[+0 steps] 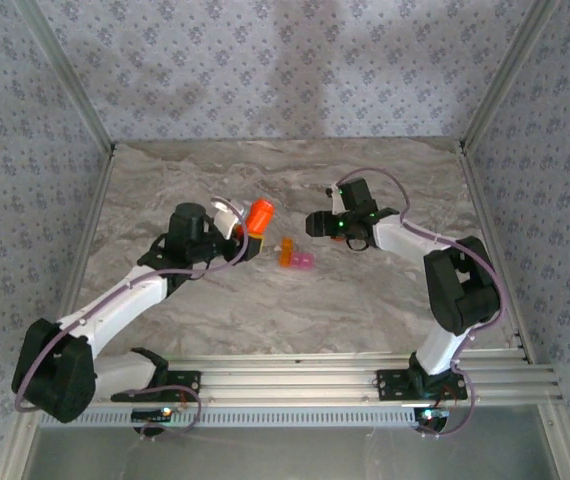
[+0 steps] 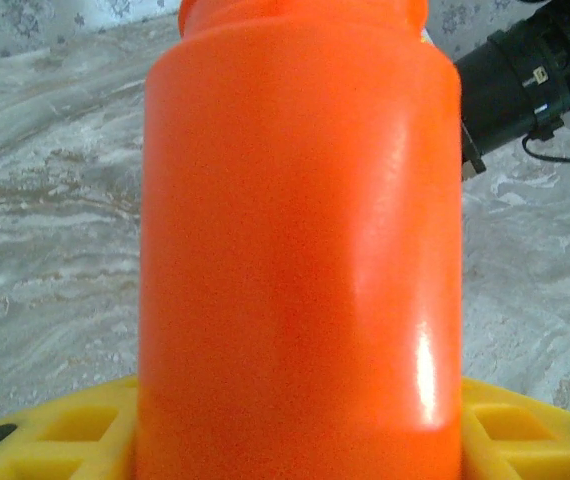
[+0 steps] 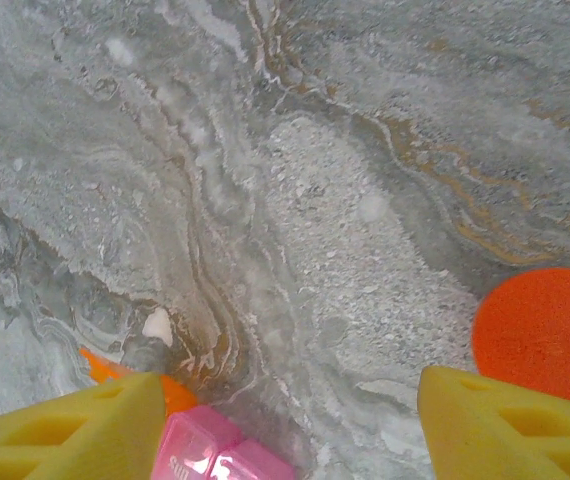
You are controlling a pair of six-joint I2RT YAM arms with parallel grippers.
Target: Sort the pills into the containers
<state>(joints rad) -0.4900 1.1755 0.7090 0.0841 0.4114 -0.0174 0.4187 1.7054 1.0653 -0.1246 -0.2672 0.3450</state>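
Observation:
The containers, a tiny orange compartment [image 1: 287, 252] joined to a pink one [image 1: 303, 262], lie on the marble table between the arms. My left gripper [image 1: 248, 222] is shut on an upright orange-red bottle [image 1: 259, 214]; up close the bottle [image 2: 300, 250] stands between the yellow fingers [image 2: 60, 430]. My right gripper [image 1: 313, 224] hovers open just right of the containers with nothing between its fingers [image 3: 75, 430]. Below it I see the pink compartment [image 3: 220, 455], the orange one [image 3: 170, 392] and a small white pill [image 3: 157, 326] on the table.
A pale round piece [image 1: 223, 208] sits beside the left gripper. A small red object [image 1: 328, 190] lies behind the right gripper. An orange round shape [image 3: 545, 335] is at the right wrist view's right edge. Patterned walls enclose the table [image 1: 285, 310].

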